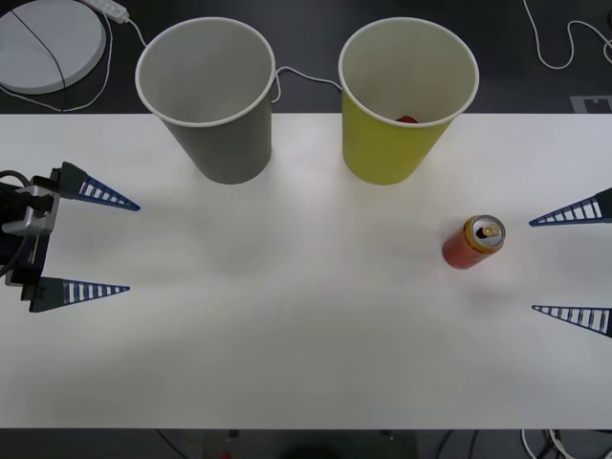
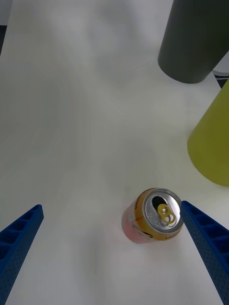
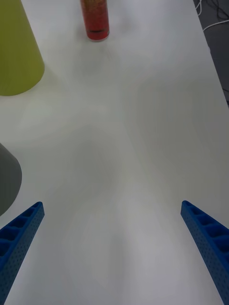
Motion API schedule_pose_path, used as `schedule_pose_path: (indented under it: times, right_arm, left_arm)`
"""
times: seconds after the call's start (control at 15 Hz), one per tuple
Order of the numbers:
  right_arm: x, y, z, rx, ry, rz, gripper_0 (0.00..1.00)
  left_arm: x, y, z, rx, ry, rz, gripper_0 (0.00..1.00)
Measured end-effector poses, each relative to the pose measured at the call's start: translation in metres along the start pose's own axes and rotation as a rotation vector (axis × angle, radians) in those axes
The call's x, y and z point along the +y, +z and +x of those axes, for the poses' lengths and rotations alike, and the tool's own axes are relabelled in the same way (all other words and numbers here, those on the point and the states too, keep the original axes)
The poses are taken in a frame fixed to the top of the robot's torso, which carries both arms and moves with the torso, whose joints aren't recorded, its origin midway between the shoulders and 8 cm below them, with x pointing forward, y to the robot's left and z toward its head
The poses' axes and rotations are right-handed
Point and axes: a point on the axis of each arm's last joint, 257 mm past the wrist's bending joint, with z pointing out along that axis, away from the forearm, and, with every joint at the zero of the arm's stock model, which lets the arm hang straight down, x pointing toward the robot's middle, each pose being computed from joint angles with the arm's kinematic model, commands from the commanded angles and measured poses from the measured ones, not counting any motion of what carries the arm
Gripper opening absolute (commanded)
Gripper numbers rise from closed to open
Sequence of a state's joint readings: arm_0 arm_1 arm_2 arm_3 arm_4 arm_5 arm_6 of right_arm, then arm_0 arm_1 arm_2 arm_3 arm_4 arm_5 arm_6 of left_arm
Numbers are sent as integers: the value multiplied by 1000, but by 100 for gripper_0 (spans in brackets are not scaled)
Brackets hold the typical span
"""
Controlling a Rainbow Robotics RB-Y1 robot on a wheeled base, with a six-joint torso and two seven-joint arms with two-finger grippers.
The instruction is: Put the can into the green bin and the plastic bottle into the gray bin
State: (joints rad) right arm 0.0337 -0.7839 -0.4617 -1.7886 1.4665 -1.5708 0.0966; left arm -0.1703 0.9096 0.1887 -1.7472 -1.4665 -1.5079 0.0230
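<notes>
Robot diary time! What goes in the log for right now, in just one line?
small red-orange metal can: upright on table, not gripped | right gripper: open beside it | left gripper: open, far side

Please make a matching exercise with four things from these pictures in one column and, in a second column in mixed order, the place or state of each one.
Things
1. small red-orange metal can
2. large gray paper cup
3. large yellow-green paper cup
4. left gripper

Places or states
A. open, over the robot's left side of the white table
B. upright at the back, toward the left
C. upright on the table, just in front of the open right gripper
D. upright at the back, with something red inside

Pairs: 1-C, 2-B, 3-D, 4-A
</notes>
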Motion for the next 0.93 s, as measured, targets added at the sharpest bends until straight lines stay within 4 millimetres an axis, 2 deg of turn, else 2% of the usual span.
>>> schedule_pose_path:
  times: [0.27,0.47,0.67,0.93]
  right_arm:
    - [0,0,0,0,0,0,100]
    - [8,-1,5,-10,33,0,100]
    - [11,-7,2,-28,42,3,100]
    - [19,-19,12,-60,112,30,100]
  left_arm:
    - [0,0,0,0,0,0,100]
    - [0,0,0,0,0,0,100]
    - [0,0,0,0,0,0,100]
    - [0,0,0,0,0,0,100]
